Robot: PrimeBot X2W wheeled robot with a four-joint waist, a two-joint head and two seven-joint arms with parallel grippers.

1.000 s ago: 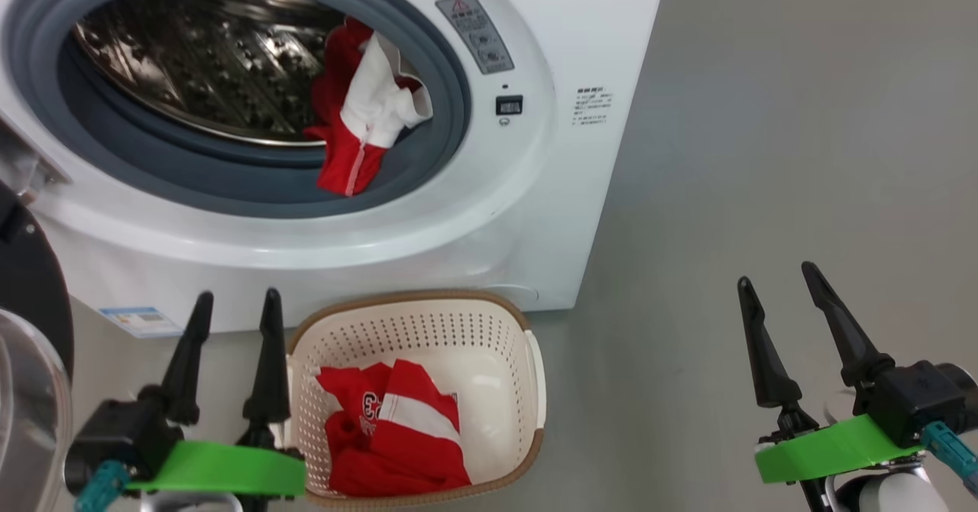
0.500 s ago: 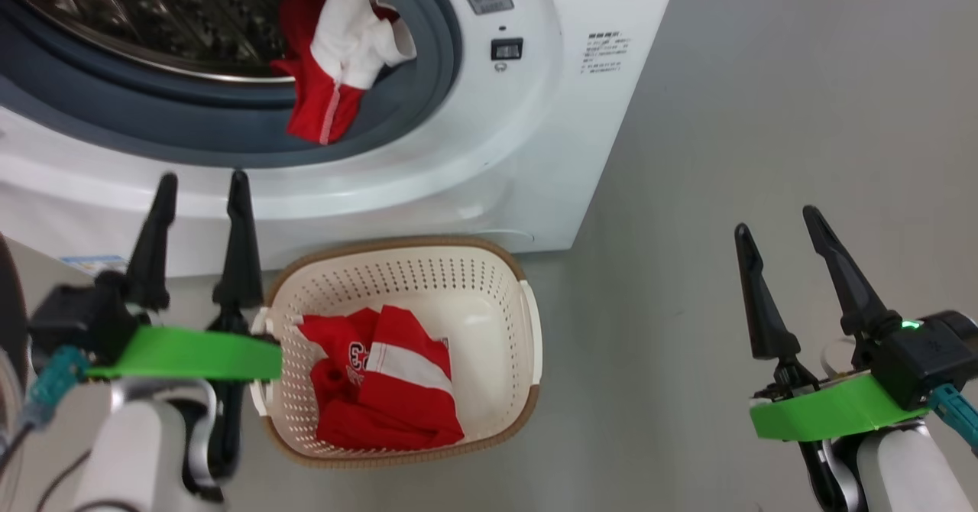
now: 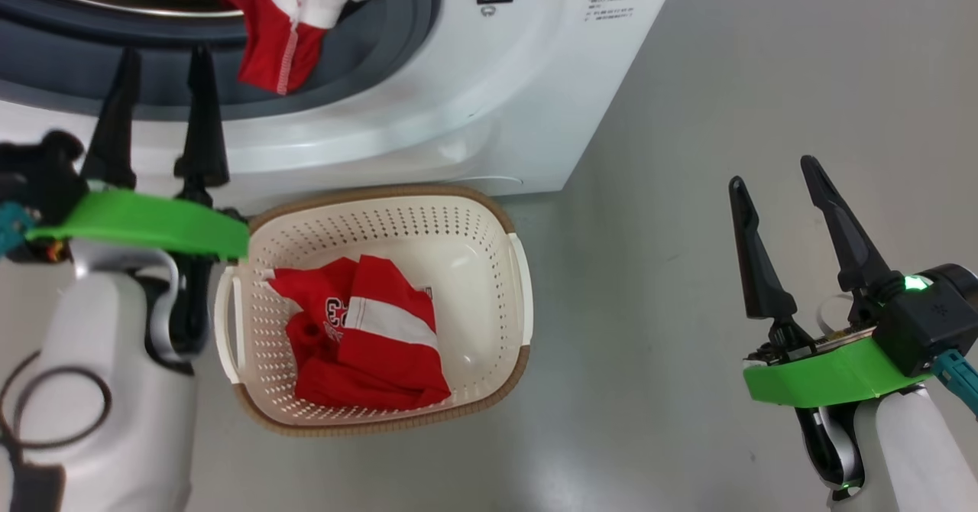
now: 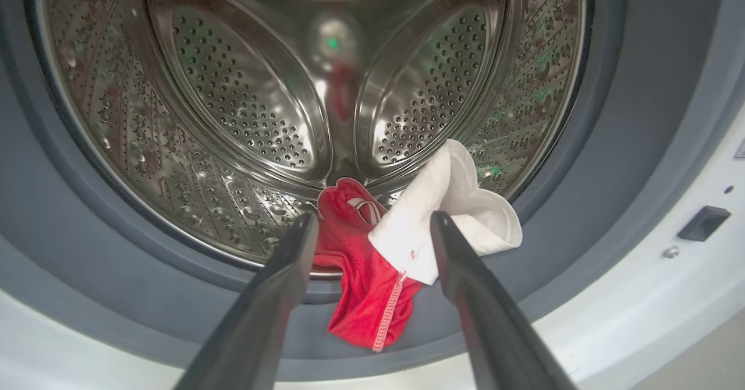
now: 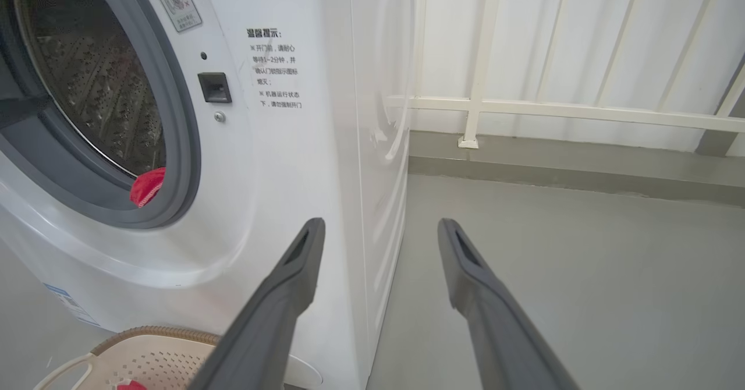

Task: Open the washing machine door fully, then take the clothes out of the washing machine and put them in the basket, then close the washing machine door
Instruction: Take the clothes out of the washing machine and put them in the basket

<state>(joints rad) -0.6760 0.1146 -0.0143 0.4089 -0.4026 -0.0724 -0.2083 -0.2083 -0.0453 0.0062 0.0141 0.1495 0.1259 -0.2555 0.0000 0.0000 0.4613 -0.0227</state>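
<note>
Pointing the left gripper (image 3: 165, 52), spread wide and empty, at a red-and-white garment (image 4: 372, 297) draped over the grey rubber ring (image 4: 116, 268) of the washing machine (image 3: 497, 115). Holding the right gripper (image 3: 772, 172) wide and empty over the floor (image 3: 672, 283), right of the basket (image 3: 382, 192) with another red garment (image 3: 367, 351) inside.

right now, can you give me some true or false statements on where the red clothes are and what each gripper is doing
1. A red and white garment lies in the cream perforated plastic basket. True.
2. The steel drum of the white washing machine holds no clothes. False: a red garment with a white panel hangs at the drum's mouth, over the grey rubber ring.
3. The left gripper is shut on cloth. False: the left gripper is open, holding nothing.
4. The right gripper is open above the grey floor. True.
</note>
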